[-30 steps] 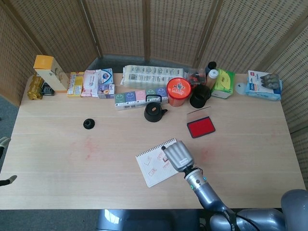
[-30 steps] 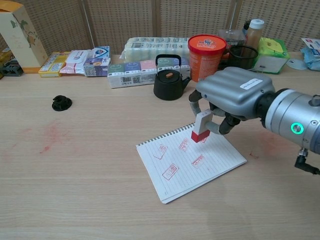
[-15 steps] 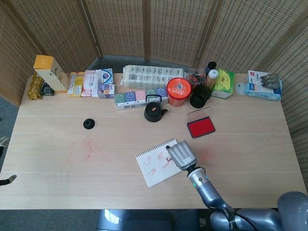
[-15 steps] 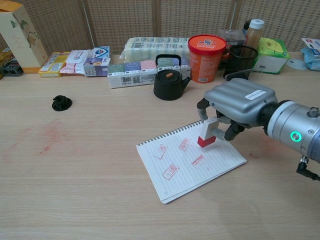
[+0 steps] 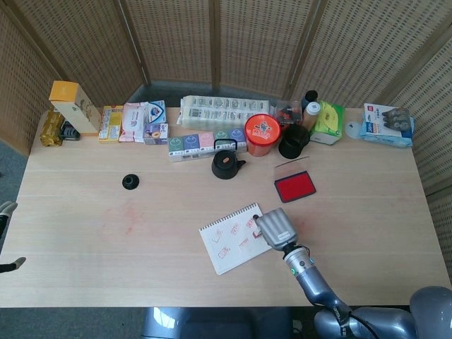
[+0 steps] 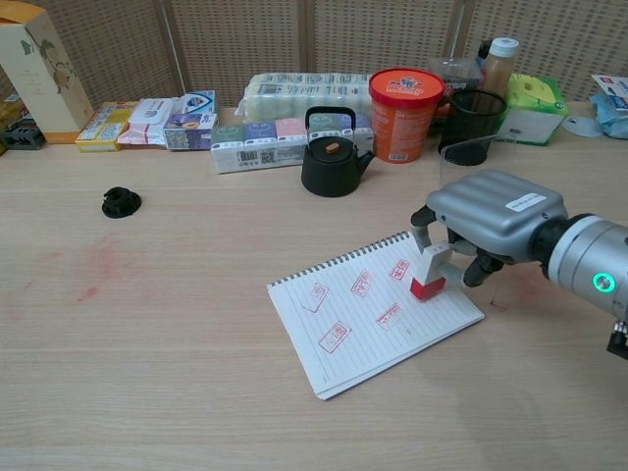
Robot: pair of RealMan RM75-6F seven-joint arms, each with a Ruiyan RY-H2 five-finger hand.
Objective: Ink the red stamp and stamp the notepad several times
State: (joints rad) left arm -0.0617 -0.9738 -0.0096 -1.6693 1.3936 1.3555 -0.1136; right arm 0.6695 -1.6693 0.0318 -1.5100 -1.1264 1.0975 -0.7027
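Note:
My right hand (image 6: 494, 223) pinches the white-handled red stamp (image 6: 430, 272) upright over the right part of the spiral notepad (image 6: 365, 334). The stamp's red base is at the page or just above it; contact is unclear. The lined page carries several red prints, one (image 6: 399, 269) just left of the stamp. In the head view the right hand (image 5: 276, 227) covers the notepad's (image 5: 227, 244) right edge and hides most of the stamp. The open red ink pad (image 5: 294, 186) lies behind it. Only a pale sliver at the left edge (image 5: 4, 210) may be my left hand.
A black teapot (image 6: 332, 154), an orange tub (image 6: 404, 98) and a black cup (image 6: 471, 124) stand behind the notepad. Boxes and packets line the back edge. A small black knob (image 6: 120, 203) lies on the left. Red ink smears mark the table (image 6: 98, 270).
My right hand has carried the stamp to the right across the page and lower. A red print that the stamp partly hid before is now in full view.

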